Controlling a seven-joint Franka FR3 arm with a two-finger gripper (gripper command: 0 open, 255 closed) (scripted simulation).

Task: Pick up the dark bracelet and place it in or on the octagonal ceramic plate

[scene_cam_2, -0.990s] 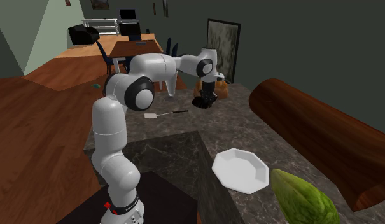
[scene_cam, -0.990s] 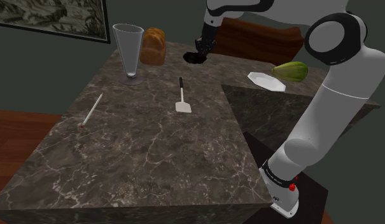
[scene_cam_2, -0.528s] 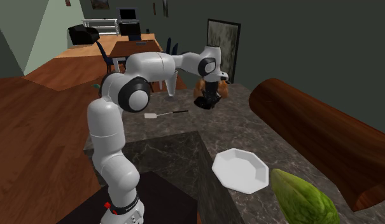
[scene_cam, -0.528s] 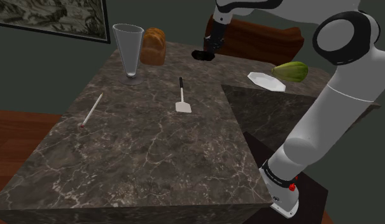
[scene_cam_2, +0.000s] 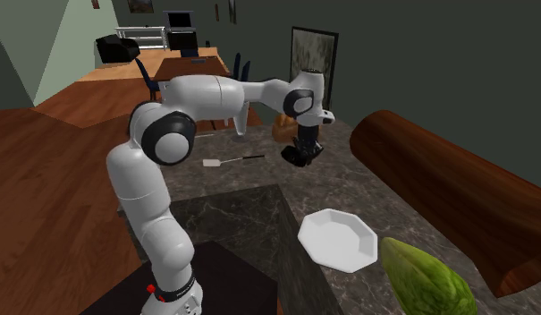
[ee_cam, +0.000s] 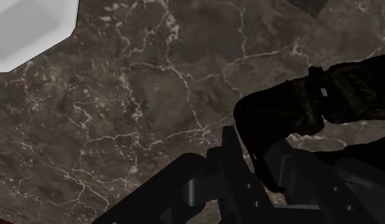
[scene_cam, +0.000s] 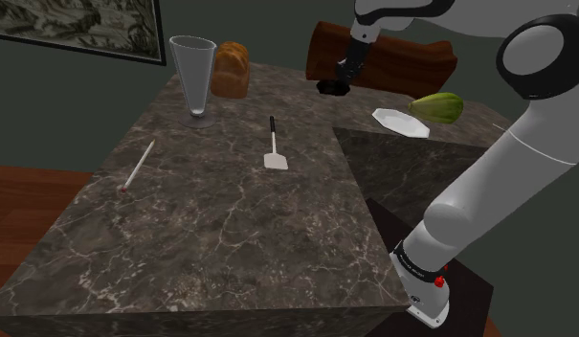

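- The fingers [ee_cam: 230, 156] are pinching the dark bracelet [ee_cam: 324, 95]. It hangs from the gripper [scene_cam: 345, 75] clear of the marble, over the far edge of the counter [scene_cam: 211, 220].
- What changed: a second ago the gripper sat low at that far edge, with the bracelet down on the surface. Half a second ago it had risen. Now the arm [scene_cam: 526, 144] has swung toward the shoulder view's right and carried the bracelet roughly halfway to the octagonal plate [scene_cam: 400, 122].
- What it means, as I judge it: the pick is done and the carry is under way. The gripper has yet to travel on over the plate, lower and release. The plate is white and bare, and in the wrist view one corner of it lies well apart from the bracelet.
- Counts, largest first:
- one counter
- one arm
- one long brown roll [scene_cam: 402, 59] behind the counter
- several framed pictures [scene_cam: 77, 24]
- one bread loaf [scene_cam: 231, 69]
- one tall glass [scene_cam: 192, 77]
- one green vegetable [scene_cam: 436, 106], just beside the plate
- one octagonal plate
- one spatula [scene_cam: 274, 146]
- one thin stick [scene_cam: 138, 166]
- one dark bracelet
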